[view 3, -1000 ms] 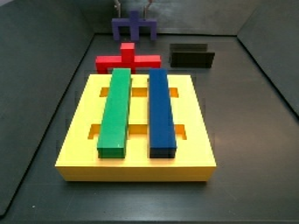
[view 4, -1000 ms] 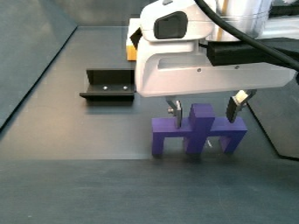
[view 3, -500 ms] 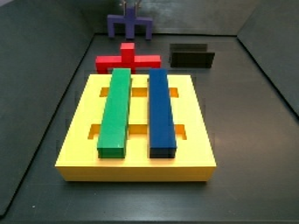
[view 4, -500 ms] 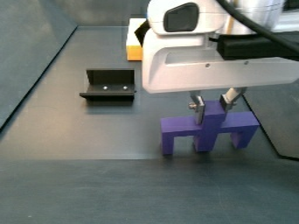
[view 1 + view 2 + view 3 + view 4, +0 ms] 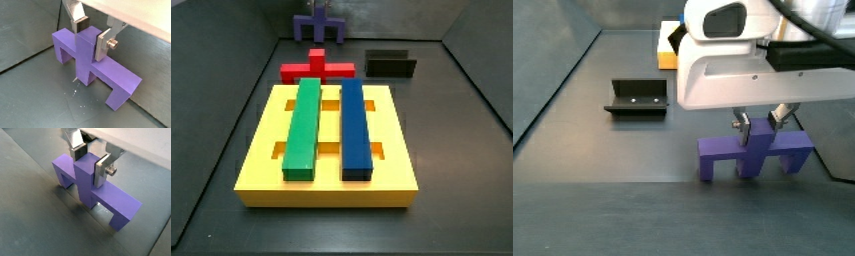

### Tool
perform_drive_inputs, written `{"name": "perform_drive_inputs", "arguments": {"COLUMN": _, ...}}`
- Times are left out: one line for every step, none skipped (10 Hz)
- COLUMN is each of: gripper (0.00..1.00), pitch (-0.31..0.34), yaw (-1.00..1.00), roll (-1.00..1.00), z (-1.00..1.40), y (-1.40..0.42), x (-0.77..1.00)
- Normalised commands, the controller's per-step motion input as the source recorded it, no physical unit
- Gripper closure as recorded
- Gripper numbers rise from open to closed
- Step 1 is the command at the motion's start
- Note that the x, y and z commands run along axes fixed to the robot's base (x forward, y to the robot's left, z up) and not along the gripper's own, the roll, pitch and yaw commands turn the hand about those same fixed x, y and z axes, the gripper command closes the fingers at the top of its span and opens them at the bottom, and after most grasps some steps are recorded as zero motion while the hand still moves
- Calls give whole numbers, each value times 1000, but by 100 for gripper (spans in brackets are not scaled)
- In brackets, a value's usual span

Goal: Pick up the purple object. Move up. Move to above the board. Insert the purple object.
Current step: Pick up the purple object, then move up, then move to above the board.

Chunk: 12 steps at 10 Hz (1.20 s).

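Note:
The purple object (image 5: 85, 67) stands on the dark floor in both wrist views (image 5: 83, 188). My gripper (image 5: 91, 42) has its silver fingers on either side of the central upright post and is shut on it, as the wrist view shows too (image 5: 89, 169). In a side view the gripper (image 5: 760, 128) hangs over the piece (image 5: 727, 152). In a side view the purple object (image 5: 318, 28) sits far behind the yellow board (image 5: 265, 150). I cannot tell whether its legs still touch the floor.
The board bears a long green bar (image 5: 302, 125) and a long blue bar (image 5: 356, 125). A red cross-shaped block (image 5: 315, 68) lies just behind it. The black fixture (image 5: 392, 64) stands beside that, and also shows in a side view (image 5: 637, 98). Grey walls rise on both sides.
The fingers, wide apart a second ago, have closed on the post. The purple object has shifted slightly sideways with the gripper.

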Motion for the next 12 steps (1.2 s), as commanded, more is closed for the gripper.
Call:
{"name": "perform_drive_inputs", "arguments": {"gripper": 100, "pitch": 0, "yaw": 0, "roll": 0, "z": 0, "y": 0, "x": 0}}
{"name": "perform_drive_inputs", "arguments": {"gripper": 100, "pitch": 0, "yaw": 0, "roll": 0, "z": 0, "y": 0, "x": 0}}
{"name": "perform_drive_inputs", "arguments": {"gripper": 100, "pitch": 0, "yaw": 0, "roll": 0, "z": 0, "y": 0, "x": 0}}
{"name": "perform_drive_inputs", "arguments": {"gripper": 100, "pitch": 0, "yaw": 0, "roll": 0, "z": 0, "y": 0, "x": 0}}
{"name": "perform_drive_inputs", "arguments": {"gripper": 100, "pitch": 0, "yaw": 0, "roll": 0, "z": 0, "y": 0, "x": 0}}
{"name": "perform_drive_inputs", "arguments": {"gripper": 100, "pitch": 0, "yaw": 0, "roll": 0, "z": 0, "y": 0, "x": 0}}
{"name": "perform_drive_inputs", "arguments": {"gripper": 100, "pitch": 0, "yaw": 0, "roll": 0, "z": 833, "y": 0, "x": 0}}
{"name": "perform_drive_inputs", "arguments": {"gripper": 100, "pitch": 7, "yaw": 21, "roll": 15, "z": 793, "y": 52, "x": -19}}
{"name": "perform_drive_inputs", "arguments": {"gripper": 100, "pitch": 27, "yaw": 11, "roll": 40, "z": 633, "y": 42, "x": -33}}
{"name": "perform_drive_inputs", "arguments": {"gripper": 100, "pitch": 34, "yaw": 15, "roll": 86, "z": 241, "y": -2, "x": 14}}
{"name": "perform_drive_inputs", "arguments": {"gripper": 100, "pitch": 0, "yaw": 0, "roll": 0, "z": 1400, "y": 0, "x": 0}}
{"name": "perform_drive_inputs", "arguments": {"gripper": 100, "pitch": 5, "yaw": -6, "roll": -57, "z": 1400, "y": 1, "x": -21}}
